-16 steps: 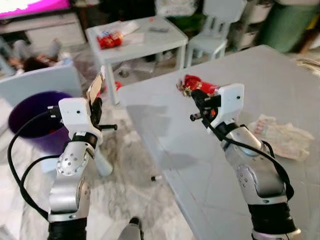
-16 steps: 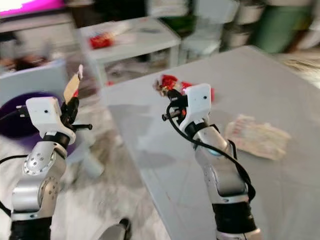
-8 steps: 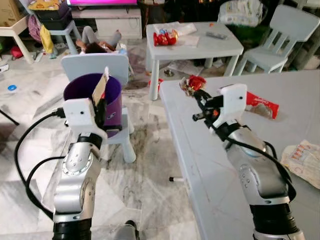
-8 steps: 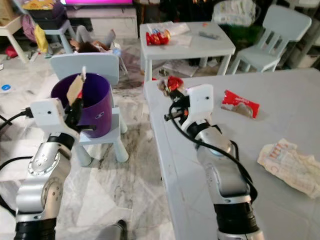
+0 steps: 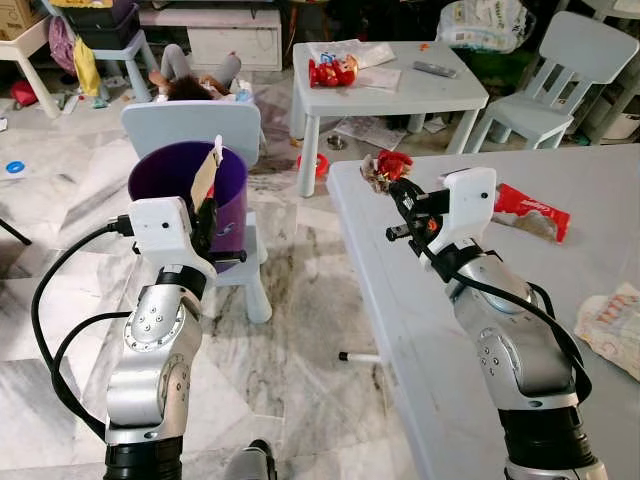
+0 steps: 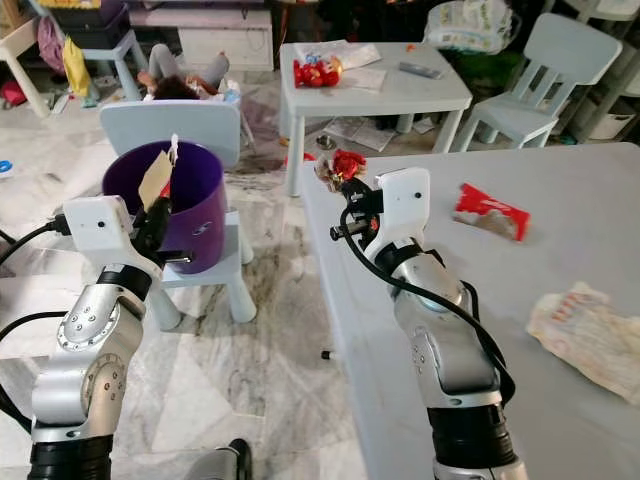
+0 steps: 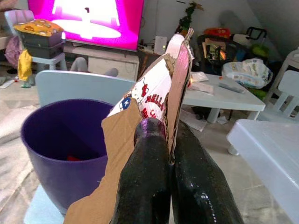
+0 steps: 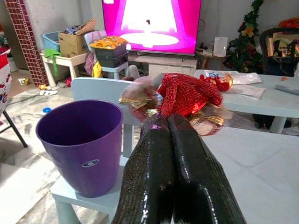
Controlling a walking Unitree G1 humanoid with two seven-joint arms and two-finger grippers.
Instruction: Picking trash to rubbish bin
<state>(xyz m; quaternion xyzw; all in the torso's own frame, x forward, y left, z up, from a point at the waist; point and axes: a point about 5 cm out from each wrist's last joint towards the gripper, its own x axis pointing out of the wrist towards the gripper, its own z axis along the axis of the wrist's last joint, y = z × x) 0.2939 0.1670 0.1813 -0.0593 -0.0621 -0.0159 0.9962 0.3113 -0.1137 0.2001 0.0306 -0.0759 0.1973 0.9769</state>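
- Step in hand, as I read it: carry-to-bin. Both grippers are loaded, nothing dropped yet.
- Your left gripper (image 5: 207, 205) has its fingers clamped on a torn cardboard scrap (image 7: 154, 100). It is held up near the purple bin (image 5: 170, 185), on the robot's side of the rim, not yet over the opening.
- Your right gripper (image 5: 405, 200) has its fingers pinched tight on a red mesh wrapper bundle (image 8: 189, 93), held above the far left corner of the grey worktop (image 5: 470, 400), well apart from the bin.
- The bin stands on a small pale blue chair (image 5: 190, 125); something red already lies at its bottom in the left wrist view.
- Next move: push the left gripper forward until the scrap sits over the opening, then let go. The scrap is tall and flat, so it may catch the rim; get it well inside first.
- Then swing the right arm across to the bin, or step closer. The reach looks long from here.
- Still left on the worktop: a red snack packet (image 5: 525, 210) and a crumpled paper wrapper (image 5: 610, 325).
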